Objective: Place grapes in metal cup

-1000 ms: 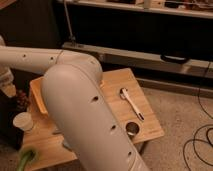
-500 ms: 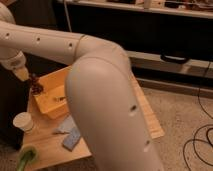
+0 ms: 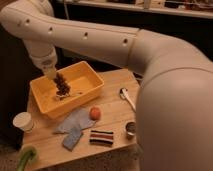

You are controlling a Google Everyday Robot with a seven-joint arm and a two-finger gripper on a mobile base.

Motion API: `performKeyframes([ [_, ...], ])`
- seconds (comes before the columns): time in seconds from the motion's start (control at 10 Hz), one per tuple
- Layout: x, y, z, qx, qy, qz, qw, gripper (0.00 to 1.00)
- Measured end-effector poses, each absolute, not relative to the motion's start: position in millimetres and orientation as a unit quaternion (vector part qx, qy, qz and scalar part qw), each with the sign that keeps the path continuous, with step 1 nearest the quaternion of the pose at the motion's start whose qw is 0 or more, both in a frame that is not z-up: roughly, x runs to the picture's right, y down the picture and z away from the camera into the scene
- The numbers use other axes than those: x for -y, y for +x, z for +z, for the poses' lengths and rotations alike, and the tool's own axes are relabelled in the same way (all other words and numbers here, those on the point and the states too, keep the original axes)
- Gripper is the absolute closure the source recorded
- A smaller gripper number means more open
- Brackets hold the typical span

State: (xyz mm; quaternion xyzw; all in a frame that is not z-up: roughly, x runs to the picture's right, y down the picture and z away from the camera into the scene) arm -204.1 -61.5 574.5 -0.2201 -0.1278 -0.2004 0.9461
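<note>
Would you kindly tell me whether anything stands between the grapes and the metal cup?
The end effector, shut on the grapes, is over the yellow bin. Toward the metal cup, the bin's wall and the orange fruit lie on the path; lifted above them, nothing visible blocks.

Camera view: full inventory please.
table: 1, wood, centre
bin: 1, yellow, table's back left
grapes: 1 bunch, dark purple, at gripper's tip over bin
orange fruit: 1, orange, mid-table
white cup: 1, white, table's left edge
metal cup: 1, silver, front right
spoon: 1, pale, right of bin
cloth: 1, blue-grey, before bin
striped pad: 1, black-red-white, front
green object: 1, green, lower left
arm: 1, white, top and right
gripper: 1, shut on grapes, over bin
</note>
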Motion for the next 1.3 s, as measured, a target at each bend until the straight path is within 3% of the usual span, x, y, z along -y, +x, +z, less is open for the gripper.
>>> performKeyframes([
  [0.8,42.7,6.0,553.3,0.019,-0.230,-0.018,0.973,0.98],
  [1.3,43.5,125.4,512.0,-0.089,-0.236,0.104,0.962,0.98],
])
